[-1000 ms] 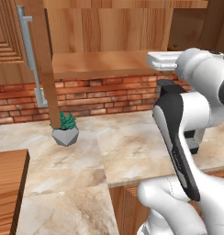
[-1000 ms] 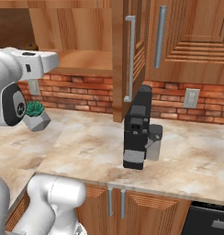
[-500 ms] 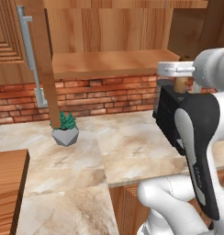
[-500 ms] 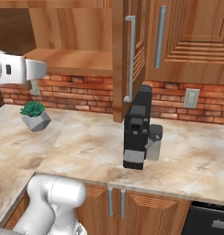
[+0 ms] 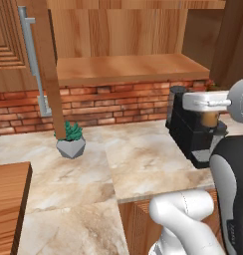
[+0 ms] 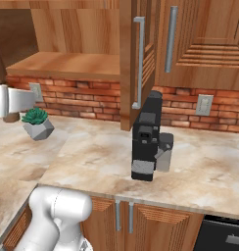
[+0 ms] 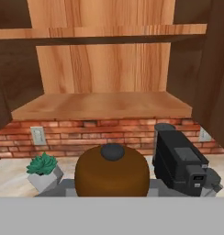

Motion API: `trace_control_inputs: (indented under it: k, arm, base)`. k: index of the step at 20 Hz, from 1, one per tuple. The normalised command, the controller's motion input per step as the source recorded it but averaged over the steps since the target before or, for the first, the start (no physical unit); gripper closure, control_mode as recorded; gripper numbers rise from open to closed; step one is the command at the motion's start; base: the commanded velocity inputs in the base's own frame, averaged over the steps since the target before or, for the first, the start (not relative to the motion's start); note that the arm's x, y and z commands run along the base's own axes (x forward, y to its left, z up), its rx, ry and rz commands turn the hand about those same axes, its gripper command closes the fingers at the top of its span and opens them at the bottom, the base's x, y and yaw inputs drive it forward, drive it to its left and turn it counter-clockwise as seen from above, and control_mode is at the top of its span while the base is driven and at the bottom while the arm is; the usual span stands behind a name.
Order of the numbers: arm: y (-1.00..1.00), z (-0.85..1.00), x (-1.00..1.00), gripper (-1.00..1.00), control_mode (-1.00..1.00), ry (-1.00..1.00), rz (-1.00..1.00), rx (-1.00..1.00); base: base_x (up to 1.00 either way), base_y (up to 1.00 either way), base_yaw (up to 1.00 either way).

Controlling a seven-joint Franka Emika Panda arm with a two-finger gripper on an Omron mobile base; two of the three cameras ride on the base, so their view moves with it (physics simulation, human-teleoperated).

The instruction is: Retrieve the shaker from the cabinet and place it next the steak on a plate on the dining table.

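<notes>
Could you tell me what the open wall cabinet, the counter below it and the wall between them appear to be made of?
The warm brown wall cabinet looks like wood with a satin finish: grain lines run along its shelf and back panel. The beige veined counter top looks like polished marble or similar stone, going by its cloudy veining. The red wall strip looks like brick, with pale mortar joints.

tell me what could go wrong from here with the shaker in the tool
1. The small tan wooden shaker with the dark brown knob top is clamped in the tool to the left of the black coffee machine; a low swing might knock it.
2. The open brown wooden cabinet door juts out beside the arm's way.
</notes>
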Motion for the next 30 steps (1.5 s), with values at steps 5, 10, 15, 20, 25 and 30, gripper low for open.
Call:
trace_control_inputs:
  k: [5, 10, 15, 20, 25, 30]
  arm:
    - [-0.09, -0.33, -0.25, 1.0, -1.0, 0.0, 0.0, 0.0]
    - [-0.15, -0.03, -0.17, 1.0, -1.0, -0.03, 0.0, 0.03]
    - [-0.04, 0.0, -0.39, 1.0, 1.0, -0.13, 0.0, 0.01]
    - [0.0, 0.0, 0.0, 1.0, 1.0, 0.0, 0.0, 0.0]
    - [0.0, 0.0, 0.0, 1.0, 1.0, 0.0, 0.0, 0.0]
    - [0.0, 0.0, 0.0, 1.0, 1.0, 0.0, 0.0, 0.0]
  base:
    - [0.0, 0.0, 0.0]
    - [0.0, 0.0, 0.0]
    - [-0.17, -0.02, 0.0]
    - [-0.83, -0.32, -0.2]
    - [-0.23, -0.1, -0.83]
    - [0.0, 0.0, -1.0]
